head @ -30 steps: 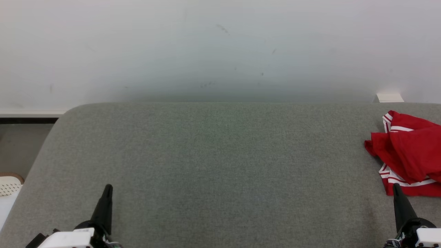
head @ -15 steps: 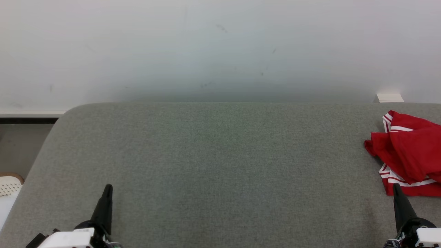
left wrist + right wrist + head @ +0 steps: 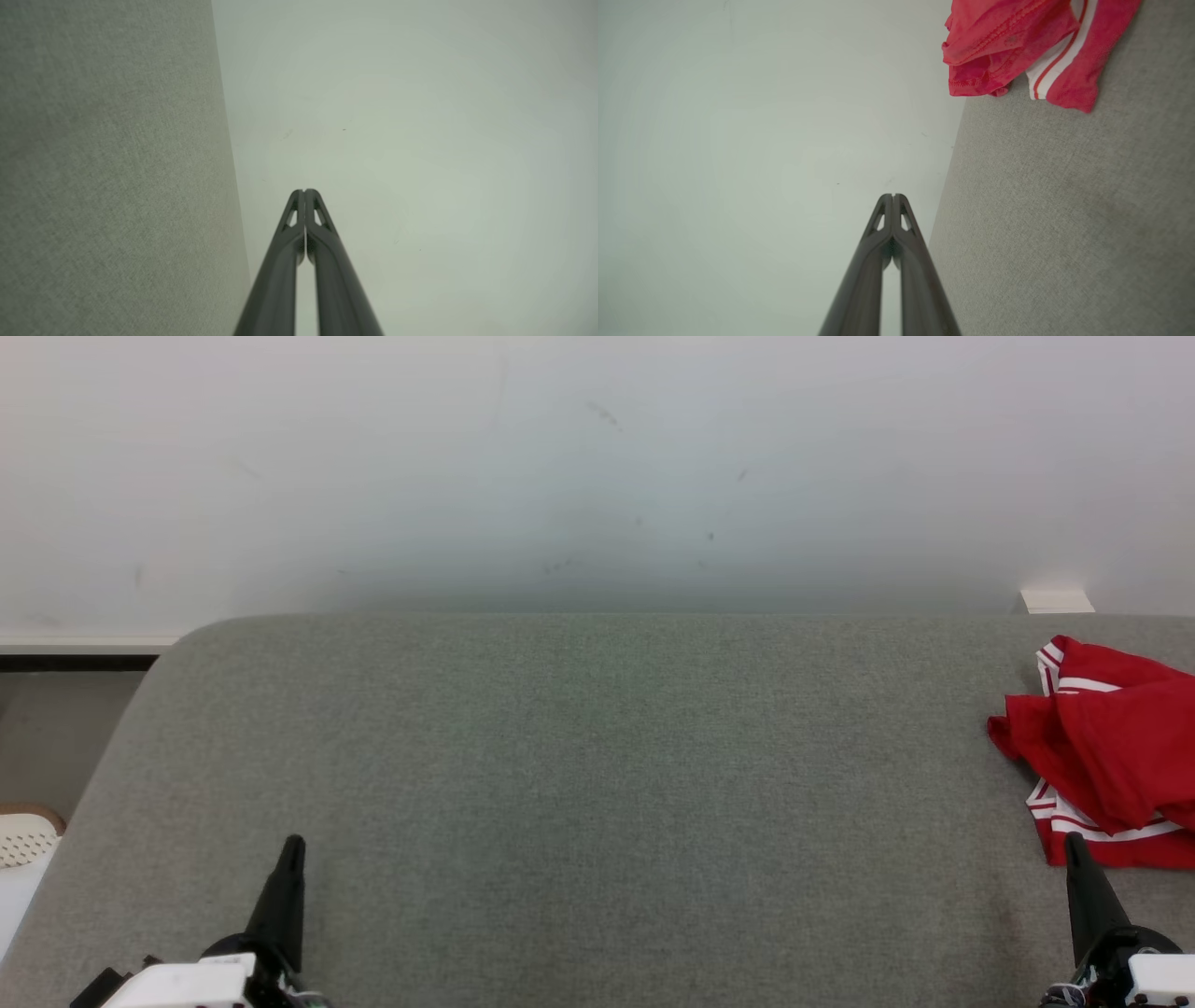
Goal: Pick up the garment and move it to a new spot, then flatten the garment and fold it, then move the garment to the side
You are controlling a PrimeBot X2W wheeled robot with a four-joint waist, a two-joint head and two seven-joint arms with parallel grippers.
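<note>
The garment (image 3: 1111,747) is red with white stripes and lies crumpled at the far right of the grey padded surface (image 3: 597,784), partly cut by the picture's edge. The right wrist view has the garment (image 3: 1017,42) at its top, ahead of the fingers. My right gripper (image 3: 1075,845) sits at the lower right, shut and empty, its tip just below the garment's near hem. In its own wrist view the right gripper (image 3: 893,196) has both fingers pressed together. My left gripper (image 3: 294,845) rests at the lower left, shut and empty, far from the garment. The left gripper (image 3: 304,191) points toward the wall.
A pale wall (image 3: 597,467) rises behind the padded surface. A small white block (image 3: 1057,601) sits at the back right edge. Beyond the surface's left edge are floor and a white perforated object (image 3: 26,840).
</note>
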